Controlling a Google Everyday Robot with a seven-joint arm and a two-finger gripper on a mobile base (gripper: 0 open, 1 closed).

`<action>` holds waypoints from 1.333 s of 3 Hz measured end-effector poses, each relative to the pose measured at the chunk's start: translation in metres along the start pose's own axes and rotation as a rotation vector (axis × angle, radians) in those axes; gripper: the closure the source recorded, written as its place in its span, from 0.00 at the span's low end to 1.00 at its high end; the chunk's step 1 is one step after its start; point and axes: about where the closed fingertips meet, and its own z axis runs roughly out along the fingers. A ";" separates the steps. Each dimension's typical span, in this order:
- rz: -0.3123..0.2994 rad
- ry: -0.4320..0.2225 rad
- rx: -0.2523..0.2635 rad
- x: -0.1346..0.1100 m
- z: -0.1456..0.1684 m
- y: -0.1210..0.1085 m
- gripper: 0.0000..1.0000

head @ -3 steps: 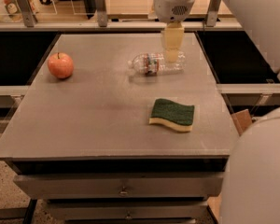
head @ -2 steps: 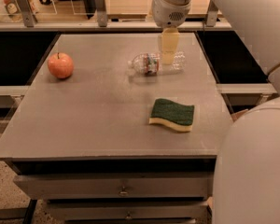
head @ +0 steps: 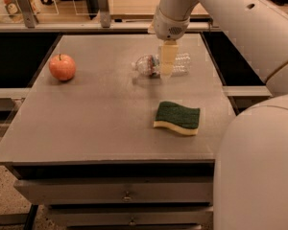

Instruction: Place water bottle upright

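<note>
The water bottle [head: 149, 65] lies on its side on the grey table [head: 101, 114], toward the far right, cap pointing left. It is clear and ribbed, with a dark label band near the middle. My gripper [head: 166, 67] comes down from the arm above and stands right over the bottle's middle, its pale finger covering part of the bottle. The right end of the bottle [head: 182, 63] shows past the finger.
A red apple [head: 62, 67] sits at the far left of the table. A green and yellow sponge [head: 178, 118] lies right of centre, nearer the front. My white arm and body fill the right side. Drawers run below the table's front edge.
The gripper has moved a little left and down, from over the bottle's right part to over its middle. The bottle, apple and sponge have not moved.
</note>
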 end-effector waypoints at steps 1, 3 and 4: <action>0.037 -0.007 -0.015 0.002 0.021 -0.002 0.00; 0.100 -0.037 -0.023 0.003 0.043 -0.006 0.16; 0.102 -0.062 -0.022 -0.001 0.044 -0.004 0.40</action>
